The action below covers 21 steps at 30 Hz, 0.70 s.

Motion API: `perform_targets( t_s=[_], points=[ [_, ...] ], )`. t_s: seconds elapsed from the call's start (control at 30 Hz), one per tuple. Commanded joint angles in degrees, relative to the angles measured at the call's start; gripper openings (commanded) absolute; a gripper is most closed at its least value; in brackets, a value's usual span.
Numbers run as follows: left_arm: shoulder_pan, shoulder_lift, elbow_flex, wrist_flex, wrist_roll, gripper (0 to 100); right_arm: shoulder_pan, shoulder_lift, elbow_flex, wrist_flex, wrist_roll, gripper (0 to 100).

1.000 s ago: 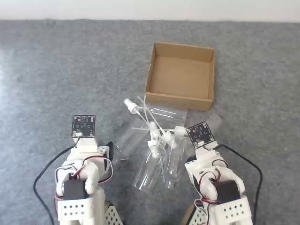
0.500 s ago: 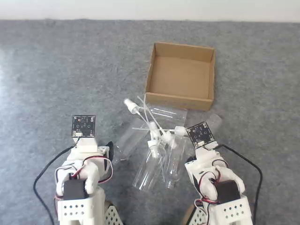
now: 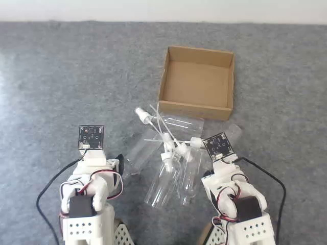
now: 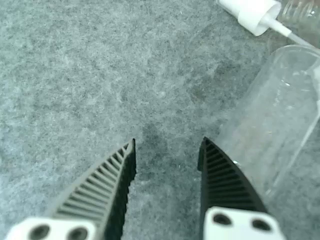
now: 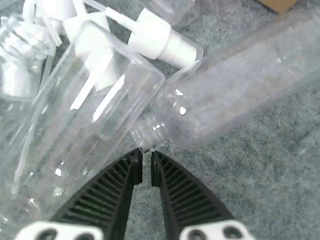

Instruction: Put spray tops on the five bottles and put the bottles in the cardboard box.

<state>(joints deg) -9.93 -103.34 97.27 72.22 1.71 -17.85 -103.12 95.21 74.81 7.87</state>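
Observation:
Several clear plastic bottles [image 3: 166,171] lie in a heap on the grey carpet between the two arms, with white spray tops [image 3: 168,145] and their thin tubes strewn over them. The open cardboard box [image 3: 225,108] stands behind the heap with nothing in it. My left gripper [image 4: 167,160] is open above bare carpet, with a bottle [image 4: 272,115] beside one finger and a spray top [image 4: 252,10] farther off. My right gripper [image 5: 145,162] is shut with nothing in it, its tips just short of the threaded neck of a lying bottle [image 5: 240,85]. Another bottle [image 5: 80,115] and a spray top [image 5: 160,37] lie alongside.
The left arm [image 3: 91,168] and the right arm [image 3: 230,184] stand at the near edge with black cables [image 3: 271,178] trailing beside them. Grey carpet [image 3: 66,76] spreads on all sides of the box and heap.

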Motion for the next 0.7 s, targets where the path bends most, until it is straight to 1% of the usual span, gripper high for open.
perform_targets(
  t_s=[0.0, 0.37, 0.67],
  points=[
    [-0.09, -0.97, -0.75, 0.09, -0.26, 19, -0.13, -0.92, 1.23, 0.31, 0.0, 0.8],
    [0.0, -0.97, -0.75, 0.09, -0.26, 19, -0.13, -0.92, 1.23, 0.31, 0.0, 0.8],
    [0.0, -1.05, -0.75, 0.09, -0.26, 19, -1.71, -0.92, 1.23, 0.31, 0.0, 0.9]
  ],
)
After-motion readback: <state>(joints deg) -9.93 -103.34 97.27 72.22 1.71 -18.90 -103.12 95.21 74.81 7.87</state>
